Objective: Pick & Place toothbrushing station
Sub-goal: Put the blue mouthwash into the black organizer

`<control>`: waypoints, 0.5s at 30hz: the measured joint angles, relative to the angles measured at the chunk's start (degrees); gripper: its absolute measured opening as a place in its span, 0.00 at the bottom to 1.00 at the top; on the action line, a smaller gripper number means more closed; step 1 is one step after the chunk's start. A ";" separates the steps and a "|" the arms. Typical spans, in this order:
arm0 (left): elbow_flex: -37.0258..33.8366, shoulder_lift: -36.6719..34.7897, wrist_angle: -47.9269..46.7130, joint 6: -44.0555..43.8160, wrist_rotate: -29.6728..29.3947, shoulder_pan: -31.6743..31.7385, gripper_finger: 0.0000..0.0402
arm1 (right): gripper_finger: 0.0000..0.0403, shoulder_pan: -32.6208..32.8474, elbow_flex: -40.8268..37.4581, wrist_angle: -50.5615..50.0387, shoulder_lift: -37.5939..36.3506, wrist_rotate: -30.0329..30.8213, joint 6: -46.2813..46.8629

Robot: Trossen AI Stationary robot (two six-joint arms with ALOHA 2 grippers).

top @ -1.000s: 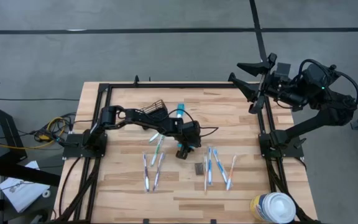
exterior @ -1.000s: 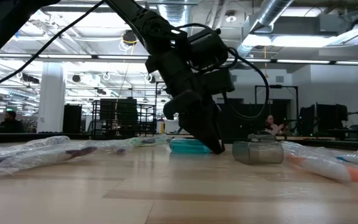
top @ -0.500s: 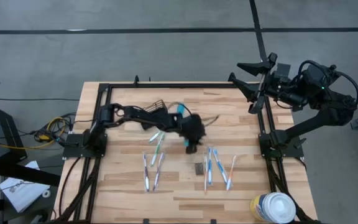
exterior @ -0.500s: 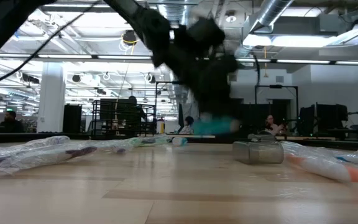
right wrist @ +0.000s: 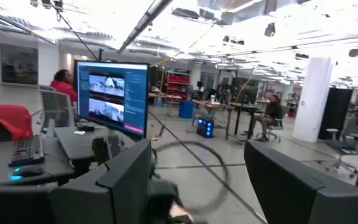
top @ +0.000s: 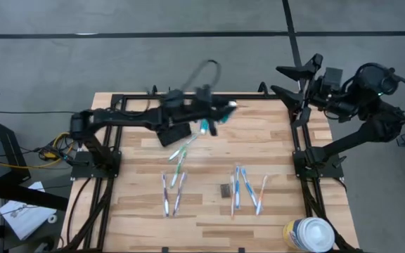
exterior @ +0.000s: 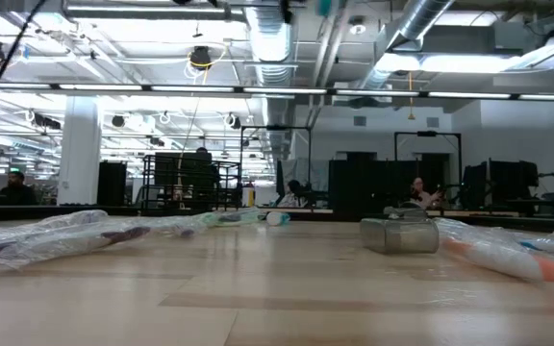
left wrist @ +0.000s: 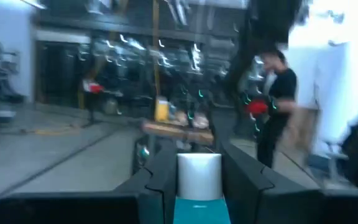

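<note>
The left tool [top: 213,121] hangs above the far middle of the table [top: 139,211], at about 12 o'clock from the table's centre, clenched on a blue-and-white toothpaste tube [left wrist: 198,186] whose white cap shows between its fingers [left wrist: 160,177]. The black wire-mesh caddy [top: 175,133] sits just beneath that arm. Toothbrushes [top: 172,191] lie toward 8 o'clock, more toothbrushes [top: 248,190] toward 5 o'clock beside a small dark block [top: 225,190]. The right tool [top: 287,79] waits off the table at 2 o'clock, fingers spread wide.
</note>
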 joint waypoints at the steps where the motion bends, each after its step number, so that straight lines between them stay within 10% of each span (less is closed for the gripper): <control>1: -1.71 -1.79 5.15 0.00 -1.27 -0.01 0.21 | 0.62 -0.01 0.08 -0.02 -0.03 -0.61 0.00; 15: -41.65 -27.76 31.39 8.37 -18.83 -2.86 0.21 | 0.62 -0.03 0.11 -0.56 1.43 -1.79 3.59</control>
